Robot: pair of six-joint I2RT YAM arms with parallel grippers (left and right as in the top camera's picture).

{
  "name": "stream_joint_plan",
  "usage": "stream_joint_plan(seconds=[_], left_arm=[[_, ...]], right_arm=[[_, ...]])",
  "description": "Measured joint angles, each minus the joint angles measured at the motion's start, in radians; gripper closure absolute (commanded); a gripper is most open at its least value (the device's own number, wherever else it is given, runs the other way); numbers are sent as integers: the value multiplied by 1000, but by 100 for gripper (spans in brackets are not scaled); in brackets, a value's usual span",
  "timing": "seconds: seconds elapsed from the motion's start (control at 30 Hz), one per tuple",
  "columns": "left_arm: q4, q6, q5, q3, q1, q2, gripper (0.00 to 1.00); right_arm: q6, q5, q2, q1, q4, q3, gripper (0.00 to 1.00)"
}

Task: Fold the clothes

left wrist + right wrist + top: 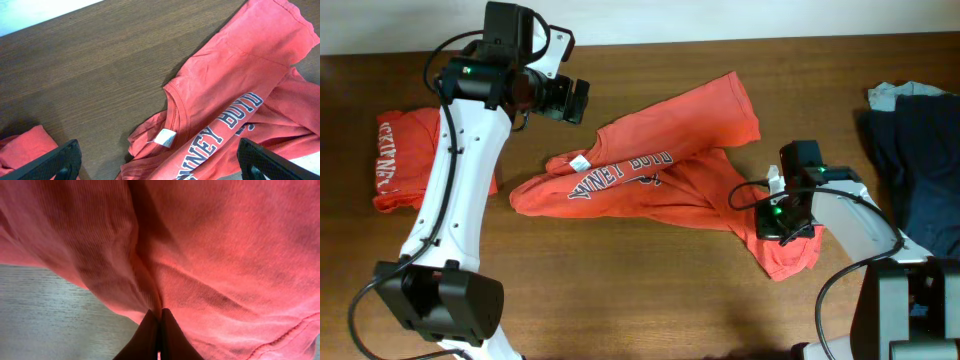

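A dark brown wood-grain table fills nearly the whole overhead view, its grain running left to right under soft, even light. Beyond its far edge lies a pale band; whether that is wall or floor cannot be told.

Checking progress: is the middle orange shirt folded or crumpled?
Crumpled, not folded: the shirt lies twisted in a loose heap, its tag exposed, one end pinched in the shut right gripper.
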Motion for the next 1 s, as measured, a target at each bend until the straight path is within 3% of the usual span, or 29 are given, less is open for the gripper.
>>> stream_joint_plan(seconds=[0.13,0.4,0.53,0.77,1.0], left_arm=[[3,0,0,0,0,0,1],[9,0,0,0,0,0,5],[6,0,11,24,0,0,6],[12,114,233,122,0,0,3],[27,158,269,129,0,48,5]], right_arm=[[0,24,3,0,-70,69,96],[-50,110,2,0,-381,806,96],[-80,127,-5,0,-506,1031,96],[-110,154,-6,0,-618,1087,96],[-120,157,-6,0,-663,1159,96]])
